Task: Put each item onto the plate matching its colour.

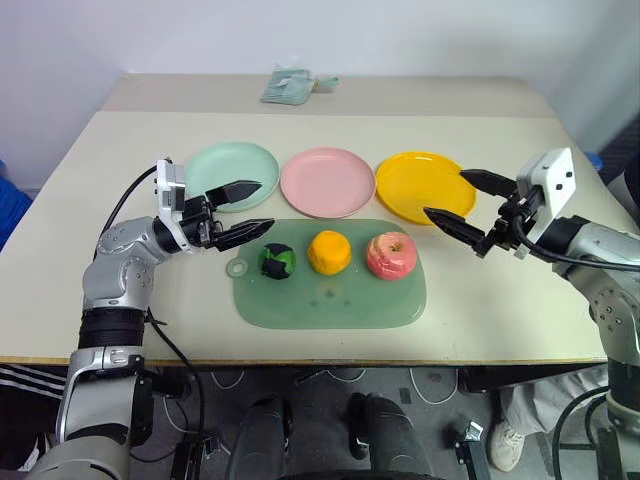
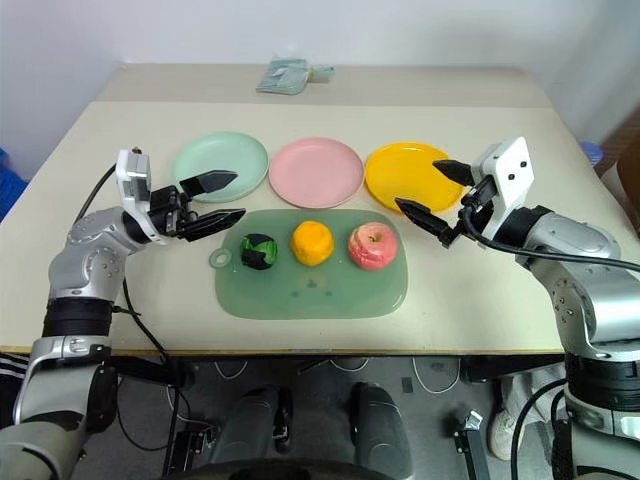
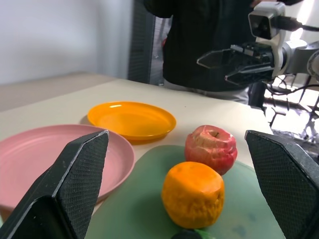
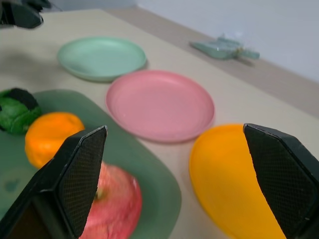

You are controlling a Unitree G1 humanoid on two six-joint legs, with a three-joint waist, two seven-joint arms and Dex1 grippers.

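The left claw hangs above the bench with its two black fingers spread wide and nothing between them. It points sideways toward the middle of the bench. Just past its tips, and a little lower, the dark green-and-black ball lies at the near end of the green mat. Further along the same line come the orange fruit and then the red-pink apple; all three rest on the mat, in one row, each apart from the next. The mint green plate lies just behind this claw, partly under its upper finger as the head camera sees it.

The right claw is also wide open and holds nothing. It points toward the left claw from the other side of the bench. The apple is the item nearest to its tips, below and slightly in front of them. The yellow plate lies under and behind this claw, and one finger crosses over the plate's rim in the head view. The pink plate stands between the two claws, behind the orange fruit. All three plates are empty and sit in a row behind the mat.

At the far edge of the bench, well away from both claws, lies a small greenish packet. In the left wrist view a person in dark clothing stands behind the right claw.
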